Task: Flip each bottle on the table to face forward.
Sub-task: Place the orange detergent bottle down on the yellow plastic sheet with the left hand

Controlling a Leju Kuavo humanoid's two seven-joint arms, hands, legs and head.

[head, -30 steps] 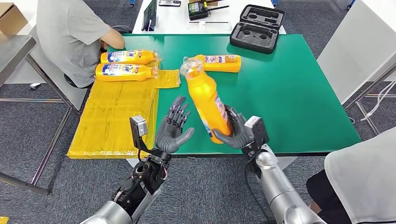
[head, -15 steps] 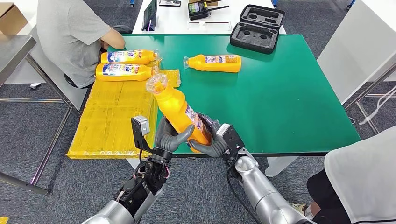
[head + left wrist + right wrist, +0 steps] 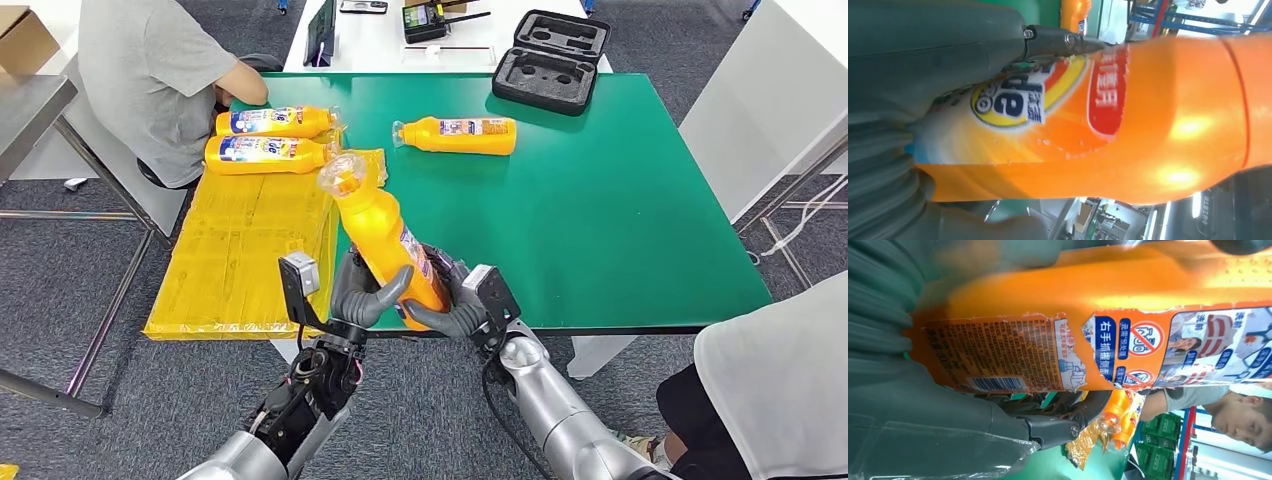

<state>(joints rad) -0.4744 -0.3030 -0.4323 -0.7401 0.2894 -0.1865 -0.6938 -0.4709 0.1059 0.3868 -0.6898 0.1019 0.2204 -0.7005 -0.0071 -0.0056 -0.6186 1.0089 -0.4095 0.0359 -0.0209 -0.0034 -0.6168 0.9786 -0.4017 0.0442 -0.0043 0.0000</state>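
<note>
Head view: left robot hand (image 3: 362,292) and right robot hand (image 3: 446,308) apparently both grip the tilted orange bottle (image 3: 383,242).

Your right hand (image 3: 447,303) has swung the held bottle (image 3: 381,235) from over the table's (image 3: 620,220) near middle toward its near left part, and the cap end still tips away from you and to the left. Your left hand (image 3: 362,293), open beside the bottle a second ago, now grips its lower body too. Since half a second ago, the bottle stands slightly steeper.
</note>
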